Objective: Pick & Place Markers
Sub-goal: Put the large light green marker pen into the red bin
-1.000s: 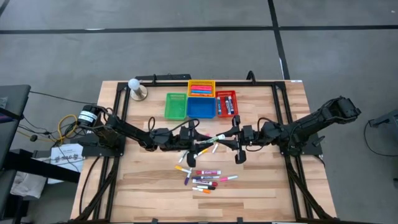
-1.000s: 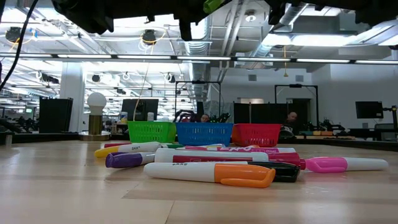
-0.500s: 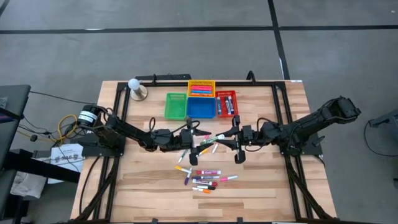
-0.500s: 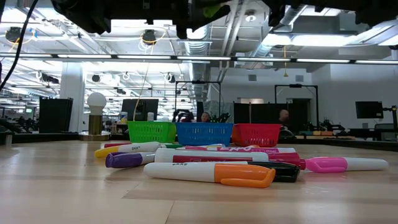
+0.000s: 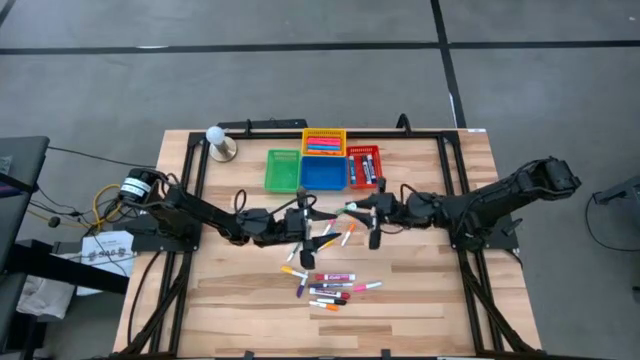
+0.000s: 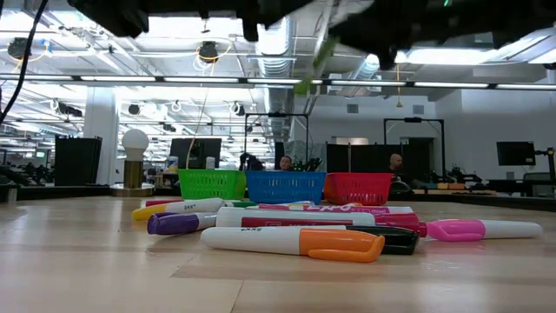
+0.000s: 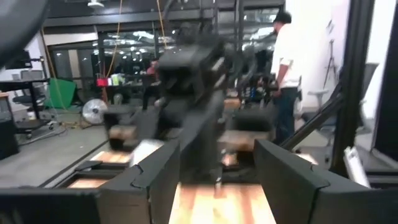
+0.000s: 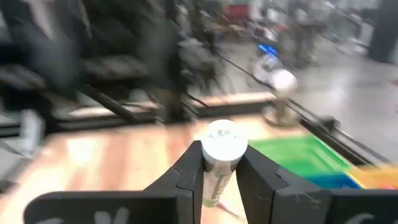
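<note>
My right gripper (image 5: 357, 210) hovers near the table's middle, just short of the baskets, shut on a marker (image 5: 349, 208) with a white barrel and green cap. That marker also shows slanting and blurred in the low view (image 6: 314, 63). My left gripper (image 5: 311, 222) stands open a little to its left, holding nothing; its fingers gape wide in the left wrist view (image 7: 214, 186). Several more markers (image 5: 325, 288) lie in a loose pile toward the near edge, and a few (image 5: 338, 240) lie under the grippers. My right gripper pinches the marker's white barrel (image 8: 219, 163) between its two fingers, close to the round white end (image 8: 224, 138). The fingers reach in about level from the table's right. The marker is lifted clear of the table and slants, green cap end lowest.
Green (image 5: 283, 170), blue (image 5: 323, 174), yellow (image 5: 323, 141) and red (image 5: 364, 166) baskets stand together at the far middle; the yellow and red ones hold markers. A white ball on a wooden base (image 5: 218, 141) sits at the far left. Black frame rails (image 5: 455, 200) run along the table's sides.
My left gripper has opened and let go of the green-capped marker, which both grippers held between them. My right gripper has carried the marker toward the table's far edge, nearer the baskets, and the marker has tipped from about level to slanting.
</note>
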`<state>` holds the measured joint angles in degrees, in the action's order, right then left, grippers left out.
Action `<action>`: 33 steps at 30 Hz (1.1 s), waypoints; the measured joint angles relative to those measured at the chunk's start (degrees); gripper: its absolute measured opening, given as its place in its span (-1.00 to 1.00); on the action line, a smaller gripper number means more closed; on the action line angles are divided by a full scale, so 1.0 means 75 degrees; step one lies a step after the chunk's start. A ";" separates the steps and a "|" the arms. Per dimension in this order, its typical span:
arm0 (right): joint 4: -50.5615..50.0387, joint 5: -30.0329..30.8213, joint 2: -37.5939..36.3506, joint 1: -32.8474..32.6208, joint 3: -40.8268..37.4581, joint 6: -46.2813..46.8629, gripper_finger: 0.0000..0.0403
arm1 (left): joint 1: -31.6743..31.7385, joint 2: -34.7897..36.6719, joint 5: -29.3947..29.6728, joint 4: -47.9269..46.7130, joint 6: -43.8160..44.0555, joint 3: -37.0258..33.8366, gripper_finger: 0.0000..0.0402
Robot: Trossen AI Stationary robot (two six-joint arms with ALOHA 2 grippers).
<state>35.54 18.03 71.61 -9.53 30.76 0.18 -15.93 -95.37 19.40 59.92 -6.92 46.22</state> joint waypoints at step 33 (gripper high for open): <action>-0.4689 -0.3056 0.0006 0.5694 0.1250 0.1782 -0.65 | -0.0641 0.2206 0.0271 -0.1053 0.1430 -0.2792 0.02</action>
<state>0.37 -4.89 71.66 33.17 40.14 13.54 -20.73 -78.83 21.43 52.02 3.81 25.28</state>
